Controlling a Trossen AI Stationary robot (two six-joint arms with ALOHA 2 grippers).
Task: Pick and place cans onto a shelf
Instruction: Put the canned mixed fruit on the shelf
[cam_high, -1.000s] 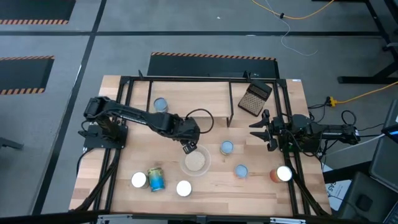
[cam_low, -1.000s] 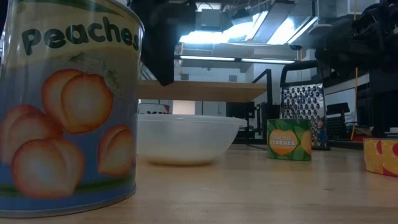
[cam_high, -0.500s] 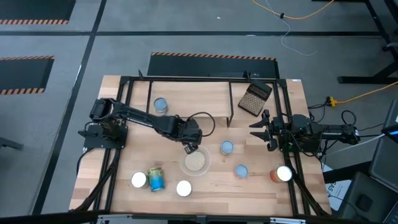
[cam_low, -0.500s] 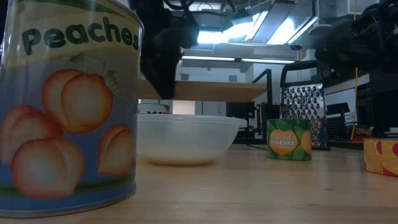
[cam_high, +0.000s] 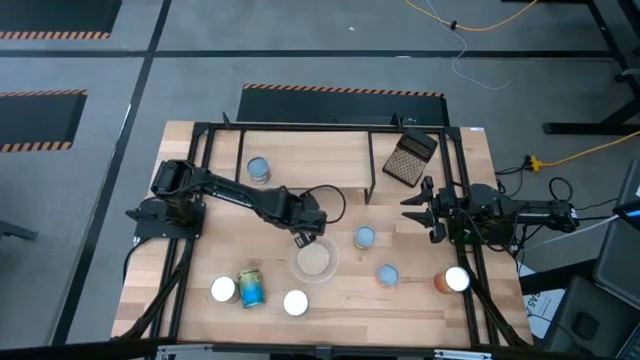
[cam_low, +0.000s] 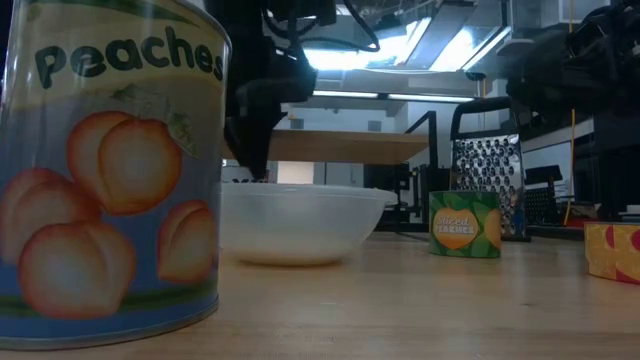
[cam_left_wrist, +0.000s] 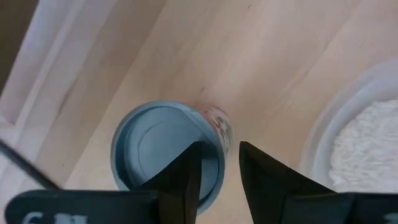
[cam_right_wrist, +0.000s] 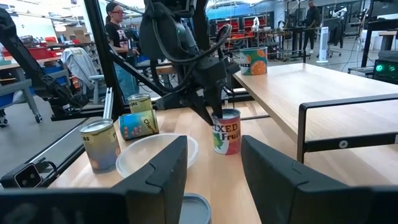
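Cans are spread over the table (cam_high: 200, 150), and one of them, a blue-topped can (cam_left_wrist: 163, 144) labelled "Mixed Fruit" (cam_right_wrist: 225, 134), stands upright directly under the left gripper (cam_high: 303, 238) near the centre of the high view. In that view the can is hidden by the gripper. In the left wrist view the jaws are seen slightly apart; one finger (cam_left_wrist: 186, 177) is placed over the can's top, while the can's rim and bare wood are shown in the gap. No clamping on the can is seen. The clear bowl (cam_high: 313, 260) of pale grains is located just beside this can.

The right gripper (cam_high: 415, 208) is held at the right of centre with its jaws partly open and nothing between them.

The shelf (cam_low: 340, 146) is seen in the low view behind the bowl. Further cans are found at the lower left (cam_high: 222, 289), lower centre (cam_high: 295, 302) and lower right (cam_high: 387, 274).
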